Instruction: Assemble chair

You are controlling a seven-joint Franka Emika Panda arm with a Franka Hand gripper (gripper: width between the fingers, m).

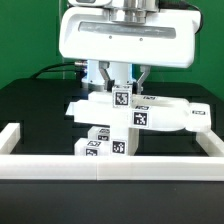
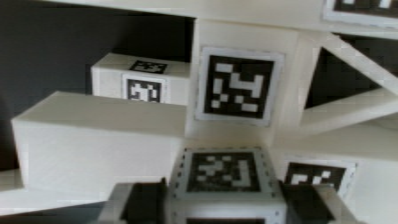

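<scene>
White border rail [image 1: 100,165], tagged chair [image 1: 130,117] behind; fingers [image 1: 121,84] clamped on it.

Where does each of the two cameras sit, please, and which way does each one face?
Exterior view: off the arm, beyond the white border rail, a little above the table, facing the chair parts; the white arm and its fingers show above them.
Wrist view: on the wrist, looking close along the gripper at the tagged chair parts.
Shared: the tagged white chair parts.
</scene>
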